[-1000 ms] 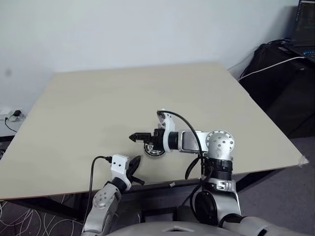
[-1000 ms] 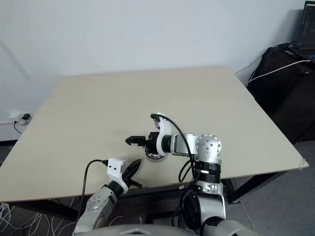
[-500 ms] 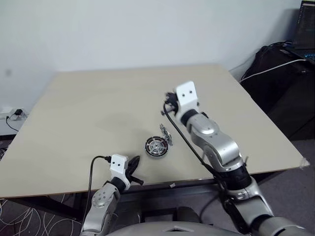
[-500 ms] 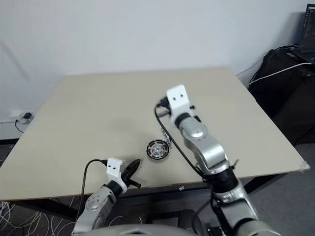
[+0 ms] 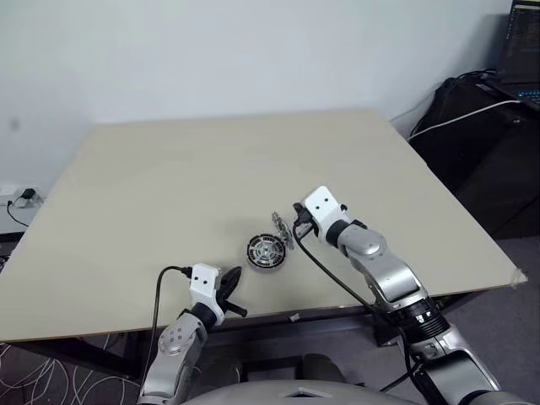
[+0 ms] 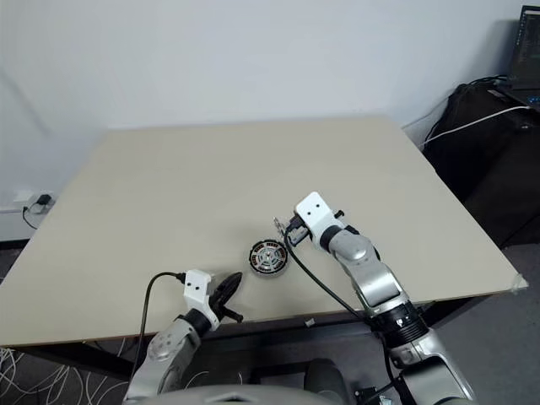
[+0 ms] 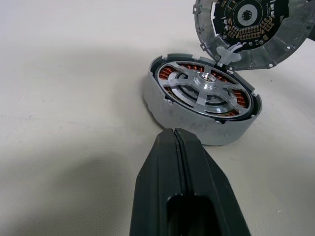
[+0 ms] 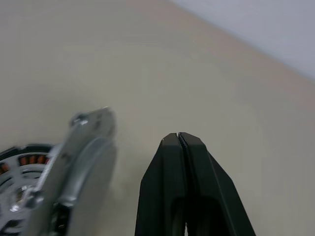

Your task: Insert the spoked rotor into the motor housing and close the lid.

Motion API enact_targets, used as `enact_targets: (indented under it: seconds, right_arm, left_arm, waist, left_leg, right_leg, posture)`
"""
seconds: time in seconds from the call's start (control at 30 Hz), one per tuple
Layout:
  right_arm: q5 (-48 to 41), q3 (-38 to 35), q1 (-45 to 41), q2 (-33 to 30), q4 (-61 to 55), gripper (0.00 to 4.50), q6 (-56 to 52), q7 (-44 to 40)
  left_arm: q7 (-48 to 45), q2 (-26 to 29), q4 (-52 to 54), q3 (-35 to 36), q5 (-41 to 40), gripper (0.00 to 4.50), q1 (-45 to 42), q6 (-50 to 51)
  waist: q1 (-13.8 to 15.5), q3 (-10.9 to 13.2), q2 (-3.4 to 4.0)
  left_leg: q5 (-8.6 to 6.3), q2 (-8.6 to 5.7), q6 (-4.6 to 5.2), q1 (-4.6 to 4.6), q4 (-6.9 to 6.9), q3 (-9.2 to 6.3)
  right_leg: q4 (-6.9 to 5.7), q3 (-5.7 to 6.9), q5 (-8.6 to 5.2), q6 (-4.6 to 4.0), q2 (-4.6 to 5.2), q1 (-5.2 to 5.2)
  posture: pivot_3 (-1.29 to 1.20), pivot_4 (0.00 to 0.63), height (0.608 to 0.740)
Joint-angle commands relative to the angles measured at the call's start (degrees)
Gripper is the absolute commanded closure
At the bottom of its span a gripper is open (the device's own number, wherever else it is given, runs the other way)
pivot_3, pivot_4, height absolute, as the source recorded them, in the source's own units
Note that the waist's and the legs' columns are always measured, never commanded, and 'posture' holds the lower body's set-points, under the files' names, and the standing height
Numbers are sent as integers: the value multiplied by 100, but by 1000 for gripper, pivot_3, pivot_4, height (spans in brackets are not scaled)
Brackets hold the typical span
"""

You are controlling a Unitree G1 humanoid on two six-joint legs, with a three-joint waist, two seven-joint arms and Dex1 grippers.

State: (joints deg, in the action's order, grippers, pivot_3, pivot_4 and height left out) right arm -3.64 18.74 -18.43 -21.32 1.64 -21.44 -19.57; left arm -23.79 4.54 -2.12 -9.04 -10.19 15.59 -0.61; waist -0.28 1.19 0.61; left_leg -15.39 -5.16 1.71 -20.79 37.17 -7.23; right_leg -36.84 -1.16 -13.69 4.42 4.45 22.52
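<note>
The motor housing (image 5: pixel 267 251) lies on the table near the front edge, copper windings (image 7: pixel 170 73) showing round its inside. The silver spoked rotor (image 7: pixel 205 80) sits inside it. The grey lid (image 5: pixel 281 229) stands tilted on edge at the housing's far right side, its inner face (image 7: pixel 246 27) turned toward the housing. My right gripper (image 5: pixel 298 228) is shut and empty, just to the right of the lid (image 8: pixel 81 162) and apart from it. My left gripper (image 5: pixel 229 287) is shut and empty at the table's front edge, pointing at the housing (image 7: pixel 197 123) from a short way off.
The beige table (image 5: pixel 211 160) is bare apart from the motor parts. Its front edge runs just under my left gripper. Black bags (image 5: pixel 481 143) with a white cable and a laptop (image 5: pixel 523 42) stand beyond the table's right side.
My right arm has left its place across the housing, swung up and then down to the lid's right side, rolled over, and its fingers have shut. The left arm is still.
</note>
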Motion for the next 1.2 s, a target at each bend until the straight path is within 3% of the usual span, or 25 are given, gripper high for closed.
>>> enact_targets:
  seconds: [0.03,0.43,1.2]
  right_arm:
    - [145,-117,-225,201,367,4453,296,-61]
    - [233,290,-89,358,74,4453,240,-1109]
    - [623,573,122,1091,923,4453,-127,-1147]
  left_arm:
    - [-12,-4,142,35,-46,4500,-54,-69]
    - [-9,20,200,70,-63,4500,-20,-31]
    - [52,31,303,53,21,4500,40,-42]
  waist:
    - [8,0,0]
    - [55,0,1]
    - [116,-9,6]
  left_leg:
    - [0,0,0,1,0,0]
    - [0,-1,0,1,-2,-3]
    - [-1,-1,-2,12,-1,-2]
  right_leg:
    - [0,0,0,0,0,-1]
    - [0,-1,1,-3,-1,0]
    - [-4,0,0,-3,-1,-7]
  posture:
    - [0,0,740]
    - [0,0,740]
    - [0,0,740]
